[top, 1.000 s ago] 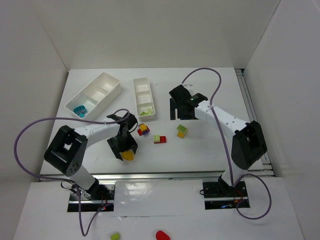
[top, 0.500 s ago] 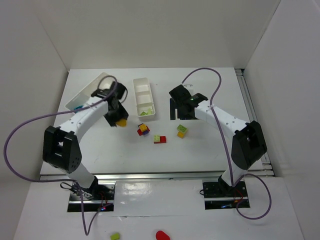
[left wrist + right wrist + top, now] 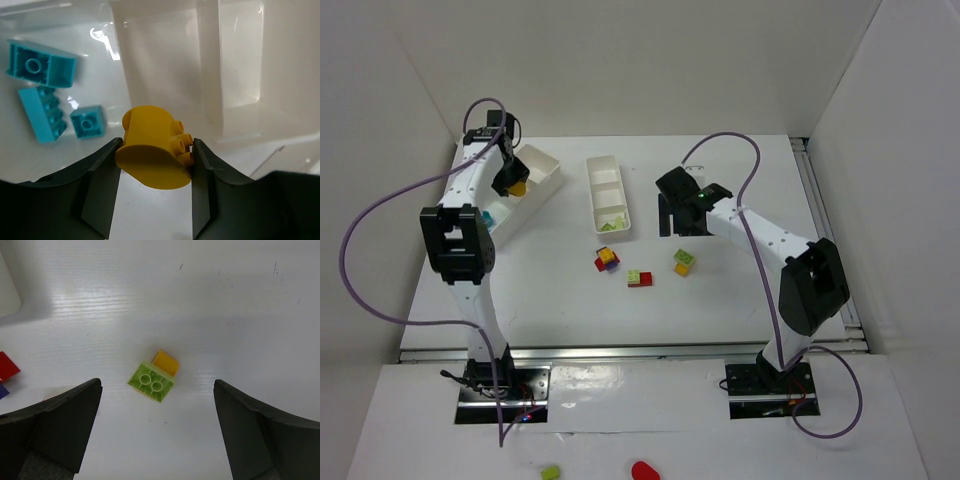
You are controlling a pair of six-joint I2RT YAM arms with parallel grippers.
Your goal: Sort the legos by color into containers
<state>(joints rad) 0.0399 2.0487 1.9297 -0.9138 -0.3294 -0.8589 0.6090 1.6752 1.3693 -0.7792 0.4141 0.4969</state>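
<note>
Nearest me on the table lie a red-and-lime clump (image 3: 640, 278), with a red, yellow and purple clump (image 3: 607, 260) to its left and a lime-and-orange pair (image 3: 154, 376) to its right. My right gripper (image 3: 685, 225) hangs above that pair, fingers spread wide and holding nothing. Farther back, the narrow tray (image 3: 606, 200) has lime bricks (image 3: 612, 226) in its near compartment. At the far left my left gripper (image 3: 157, 145) is clamped on a yellow brick (image 3: 150, 127) above the wide tray (image 3: 535, 165), by the divider beside the compartment holding three cyan bricks (image 3: 40, 62).
</note>
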